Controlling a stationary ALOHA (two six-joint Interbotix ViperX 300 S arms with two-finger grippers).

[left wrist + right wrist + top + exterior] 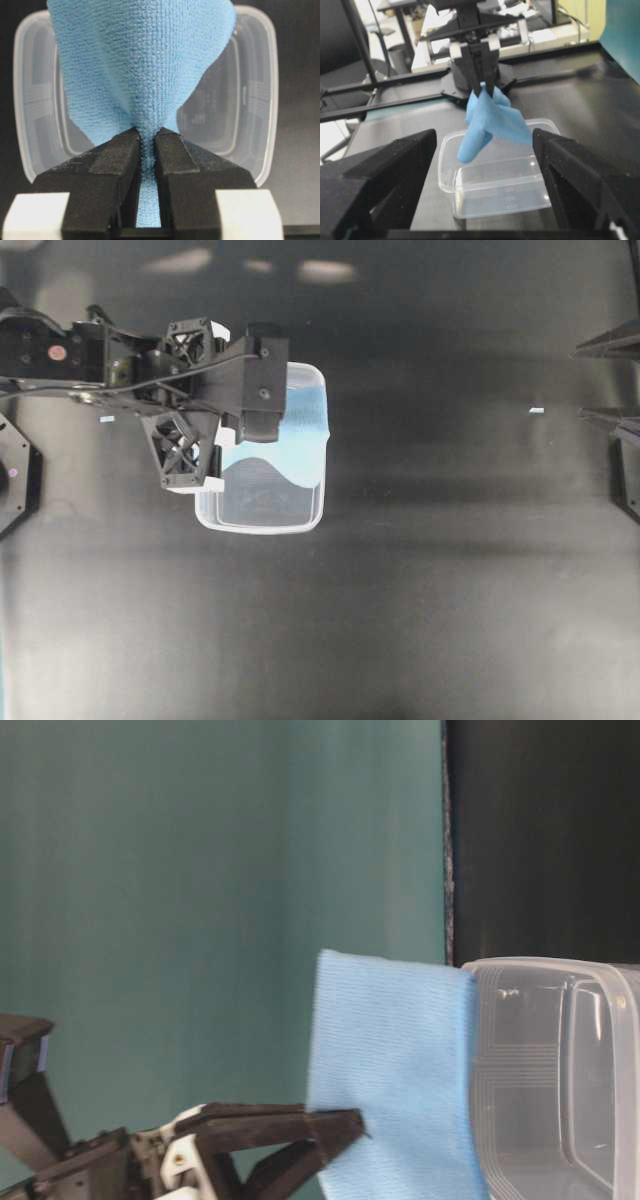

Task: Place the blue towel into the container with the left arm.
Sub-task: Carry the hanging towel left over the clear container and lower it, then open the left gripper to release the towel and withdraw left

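Left end effector [147,145] pinches blue towel [145,65] above container [255,100].

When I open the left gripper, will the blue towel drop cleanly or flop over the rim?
Probably floppy: the blue towel hangs in soft folds from the left gripper. It looks light. Part may drape over the container rim.

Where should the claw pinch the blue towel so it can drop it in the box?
Pinch a bunched fold near one edge, coming from above, as the left claw does now. The blue towel is soft, so it hangs from that one pinch and its loose end trails down into the container.
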